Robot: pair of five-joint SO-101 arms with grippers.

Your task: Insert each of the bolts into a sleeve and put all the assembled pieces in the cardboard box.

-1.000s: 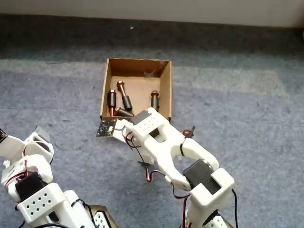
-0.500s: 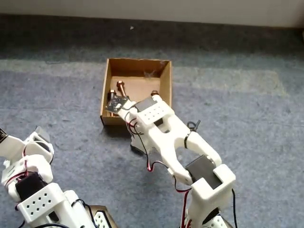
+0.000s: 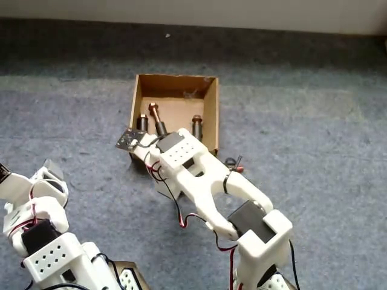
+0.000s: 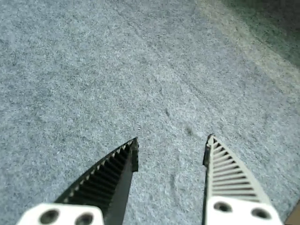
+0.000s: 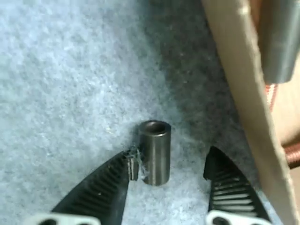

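Observation:
A short dark sleeve [image 5: 154,158] stands on end on the grey carpet, just outside the cardboard box's wall [image 5: 239,93]. My right gripper [image 5: 171,152] is open, one finger on either side of the sleeve, not closed on it. From above, the right arm [image 3: 193,172] stretches to the near left corner of the cardboard box [image 3: 210,115]. Several bolt-and-sleeve pieces lie in the box, among them a copper-headed bolt [image 3: 154,112] and a dark sleeve [image 3: 197,125]. My left gripper [image 4: 172,139] is open over bare carpet with nothing in it.
The left arm [image 3: 36,211] stays at the near left of the carpet, well away from the box. The box wall stands close beside one right finger. Open carpet lies to the left and right of the box.
The right arm's wrist was over the box half a second ago. It has now come back out to the box's near left corner. The left arm has not moved.

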